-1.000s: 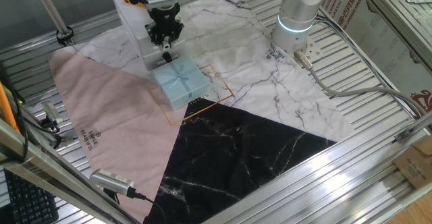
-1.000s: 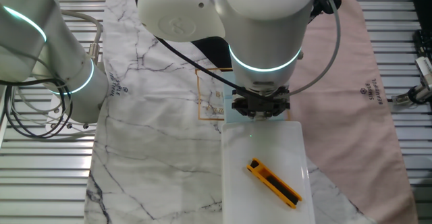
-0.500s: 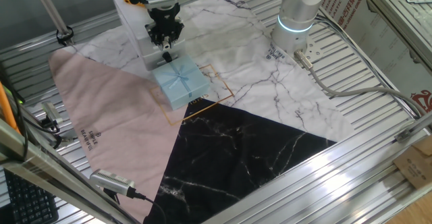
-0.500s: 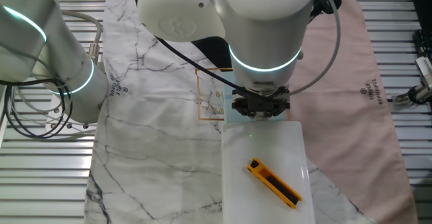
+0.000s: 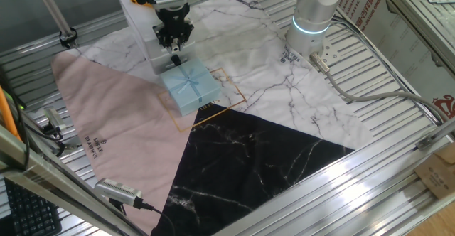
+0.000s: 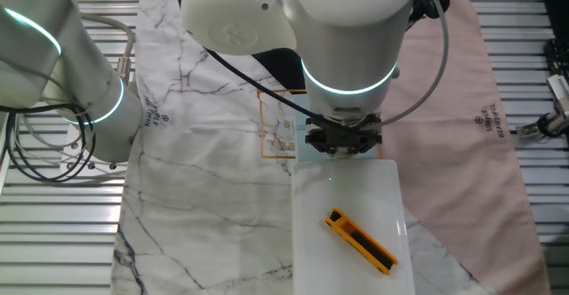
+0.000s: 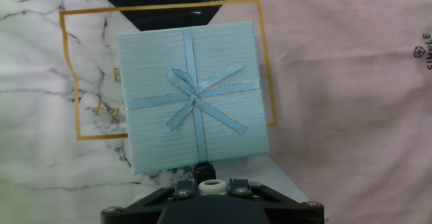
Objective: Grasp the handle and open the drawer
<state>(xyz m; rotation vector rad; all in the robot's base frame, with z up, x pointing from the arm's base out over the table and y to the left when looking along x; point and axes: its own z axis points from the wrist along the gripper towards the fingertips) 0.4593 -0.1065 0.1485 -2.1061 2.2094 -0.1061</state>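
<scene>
In the other fixed view the big white robot arm (image 6: pixel 347 46) hides nearly all of the small light-blue box with ribbon (image 6: pixel 307 156), and the hand view shows that the black gripper (image 5: pixel 173 45) has its fingers slightly apart.

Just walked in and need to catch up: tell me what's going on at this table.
One of two robot arms holds its gripper above the near edge of a light-blue box. The hand view looks straight down on the ribbon bow; nothing touches it yet and the box is closed. A white translucent box with an orange tool on it stands right beside.
</scene>
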